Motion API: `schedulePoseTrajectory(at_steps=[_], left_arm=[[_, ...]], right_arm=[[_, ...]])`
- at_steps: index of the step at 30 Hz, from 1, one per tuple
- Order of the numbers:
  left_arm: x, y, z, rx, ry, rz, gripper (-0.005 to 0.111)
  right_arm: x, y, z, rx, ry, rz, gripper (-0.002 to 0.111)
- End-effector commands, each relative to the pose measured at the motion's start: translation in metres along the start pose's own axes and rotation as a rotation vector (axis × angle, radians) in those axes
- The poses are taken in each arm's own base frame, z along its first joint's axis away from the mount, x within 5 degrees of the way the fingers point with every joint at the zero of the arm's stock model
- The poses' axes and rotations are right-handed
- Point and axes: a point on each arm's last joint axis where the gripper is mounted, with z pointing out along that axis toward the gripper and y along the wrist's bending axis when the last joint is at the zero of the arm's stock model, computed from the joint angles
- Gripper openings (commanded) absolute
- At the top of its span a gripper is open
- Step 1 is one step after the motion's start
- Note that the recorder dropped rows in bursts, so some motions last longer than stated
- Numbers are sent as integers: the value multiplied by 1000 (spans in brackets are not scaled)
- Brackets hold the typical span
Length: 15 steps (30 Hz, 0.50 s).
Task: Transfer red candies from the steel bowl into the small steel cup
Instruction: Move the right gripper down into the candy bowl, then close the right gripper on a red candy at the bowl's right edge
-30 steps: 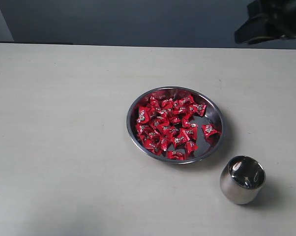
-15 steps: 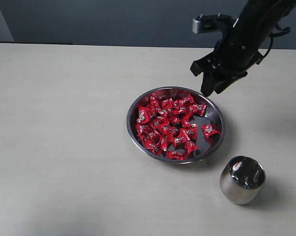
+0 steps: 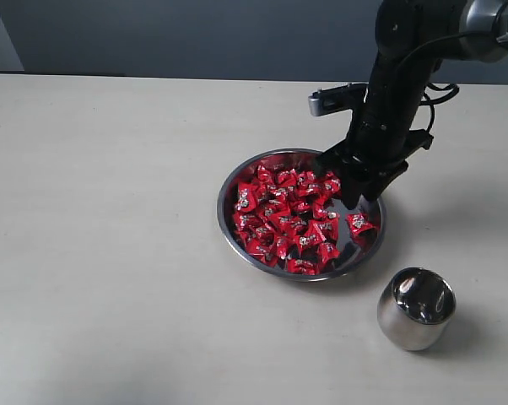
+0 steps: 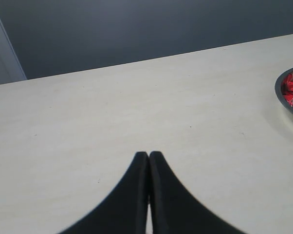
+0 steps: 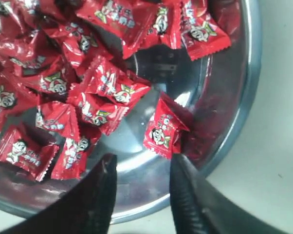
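I hold the right tool (image 3: 347,187) released and empty over the far-right side of the steel bowl (image 3: 223,221) so one of the red candies (image 3: 281,216) fits between its jaws; the small steel cup (image 3: 415,308) stands to the bowl's near right.

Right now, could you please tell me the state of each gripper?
Left gripper: closed, holding nothing.
Right gripper: open, empty, over the steel bowl near a lone red candy.
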Motion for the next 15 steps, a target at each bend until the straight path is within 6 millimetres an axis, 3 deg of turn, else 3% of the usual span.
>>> schedulePoseTrajectory(at_steps=[1, 15], left_arm=[[-1, 0, 0, 7, -11, -2, 0], [-1, 0, 0, 7, -11, -2, 0]], right_arm=[[-1, -2, 12, 5, 45, 12, 36], [-3, -3, 16, 9, 51, 16, 36]])
